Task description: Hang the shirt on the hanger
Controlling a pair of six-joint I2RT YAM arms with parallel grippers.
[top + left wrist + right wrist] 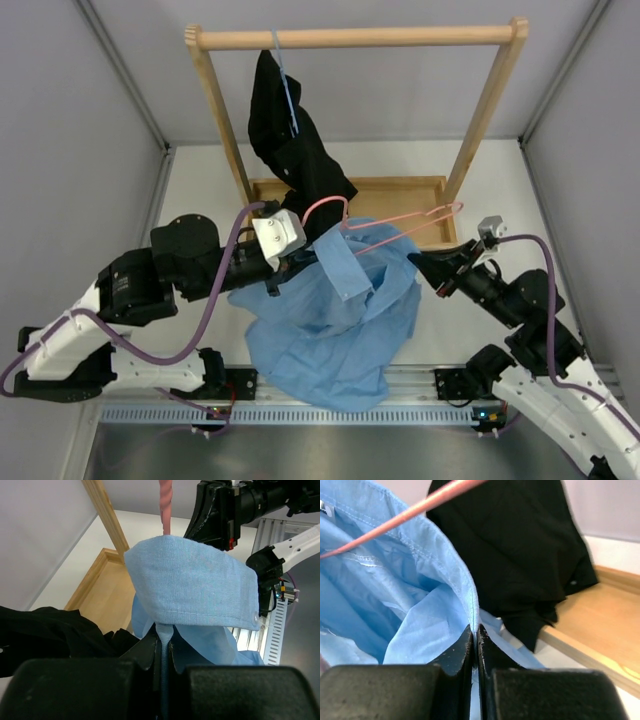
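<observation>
The shirt (330,340) hangs in a crumpled bundle between the two arms, its upper part lifted off the worktop (195,180) and its lower folds spilling down toward the near edge. The left gripper (162,647) is closed tight on a thin fold of the blue cloth just under the collar (195,585), which stands folded over right above its fingers. The right gripper (475,637) is also pinched fully together, with the hemmed edge of the shirt's opening caught between its fingers. In the top view it meets the cloth on its right side, opposite the left gripper. The hanger (400,218) is up in the air between the two grippers, lying roughly level. Its curved hook points toward the left arm's side, near the black shirt (290,140), and its far corner sticks out bare to the right, above the right gripper. One of its wires passes into the shirt near the collar, and in the right wrist view the wire crosses just above the open edge of the cloth. What holds the hanger cannot be told. The black shirt hangs on a light blue hanger (288,95) from the wooden rack (360,38), whose tray base (350,182) sits behind the blue shirt
</observation>
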